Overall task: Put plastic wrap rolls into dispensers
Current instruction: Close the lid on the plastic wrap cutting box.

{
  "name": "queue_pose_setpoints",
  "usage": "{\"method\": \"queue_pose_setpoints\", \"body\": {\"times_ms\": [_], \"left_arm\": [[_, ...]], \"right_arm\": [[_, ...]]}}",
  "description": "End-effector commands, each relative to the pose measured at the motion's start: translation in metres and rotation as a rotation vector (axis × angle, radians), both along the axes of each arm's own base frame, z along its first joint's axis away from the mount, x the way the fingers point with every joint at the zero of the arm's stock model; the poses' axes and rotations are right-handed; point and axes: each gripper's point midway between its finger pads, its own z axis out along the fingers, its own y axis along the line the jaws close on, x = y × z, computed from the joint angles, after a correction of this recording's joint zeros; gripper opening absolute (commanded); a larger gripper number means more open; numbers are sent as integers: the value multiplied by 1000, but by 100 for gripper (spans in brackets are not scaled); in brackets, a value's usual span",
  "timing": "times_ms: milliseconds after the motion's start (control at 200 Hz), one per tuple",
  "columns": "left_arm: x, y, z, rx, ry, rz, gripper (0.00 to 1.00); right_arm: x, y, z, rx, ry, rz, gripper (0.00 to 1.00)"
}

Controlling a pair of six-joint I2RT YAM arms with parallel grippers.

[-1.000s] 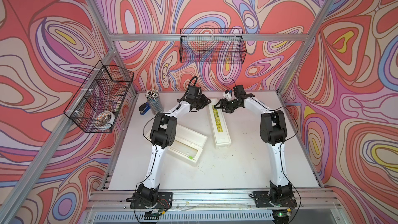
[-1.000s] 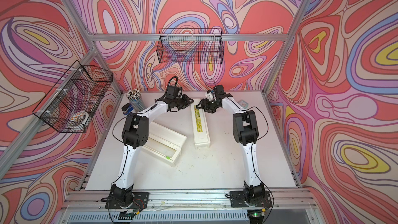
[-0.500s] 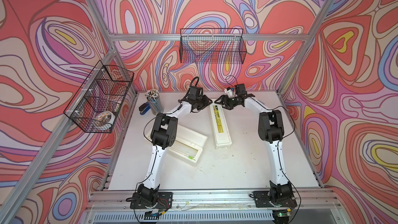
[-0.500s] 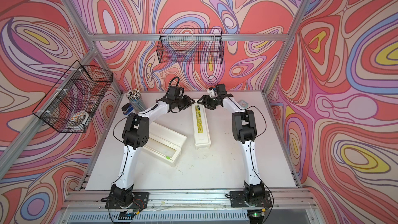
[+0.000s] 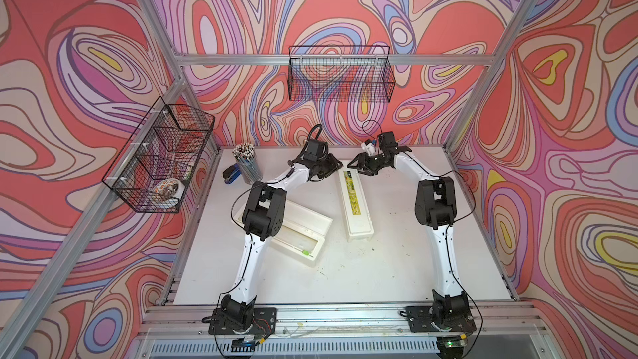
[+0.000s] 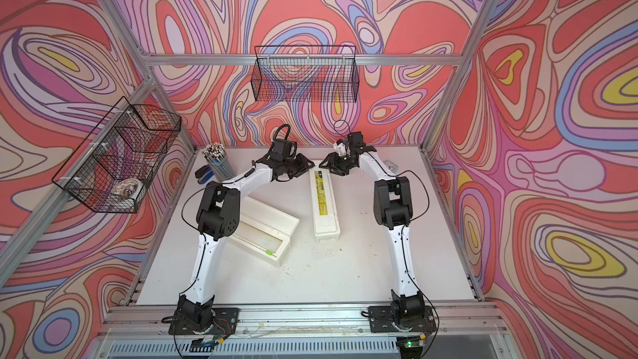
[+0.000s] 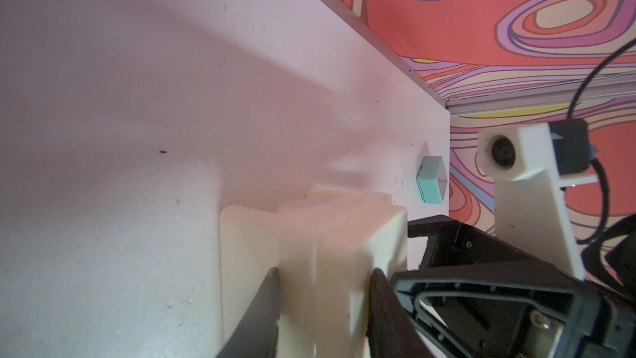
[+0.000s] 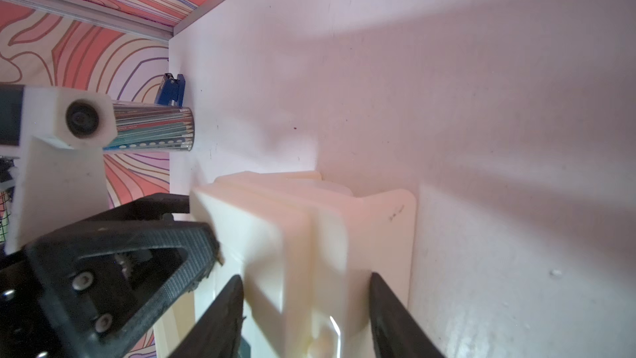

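left tool: closed on far end of the closed dispenser | right tool: part open around the same end, from the opposite side | closed dispenser: flat at back middle of the surface, yellow label up | open dispenser: lies near the left arm's elbow

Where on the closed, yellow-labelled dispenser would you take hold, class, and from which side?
Its far short end, probably. The closed dispenser lies flat on the table, long and slim, so that end offers a narrow section to pinch. Come in low from a flank: the left gripper is shut on that end and the right gripper is part open around it, from opposite sides.
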Motion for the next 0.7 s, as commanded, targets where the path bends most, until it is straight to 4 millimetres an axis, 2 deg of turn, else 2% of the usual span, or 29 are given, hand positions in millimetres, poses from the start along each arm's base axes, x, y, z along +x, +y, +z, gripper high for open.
{"method": "queue_pose_setpoints", "body": {"times_ms": [0,80,155,200,356,471,606,691], "left_arm": [[-118,-36,-102,107,393,-138,20],[-127,-36,-104,86,399,-122,19],[-128,-37,-99,73,368,-114,20],[-129,-35,-97,78,361,-113,20],[-127,-31,-88,89,314,-112,28],[-117,-36,-75,73,245,-127,37],[-110,-39,-67,89,202,-154,40],[-108,-40,-64,82,172,-169,46]], "right_arm": [[-45,1,-69,-139,177,57,56],[-55,-3,-67,-140,177,61,61],[-62,-9,-60,-133,163,47,69],[-65,-13,-50,-118,141,36,71],[-79,-24,-20,-103,86,28,76],[-99,-26,-9,-99,84,45,78],[-128,-31,-14,-106,103,66,81],[-145,-34,-25,-118,132,81,83]]}}
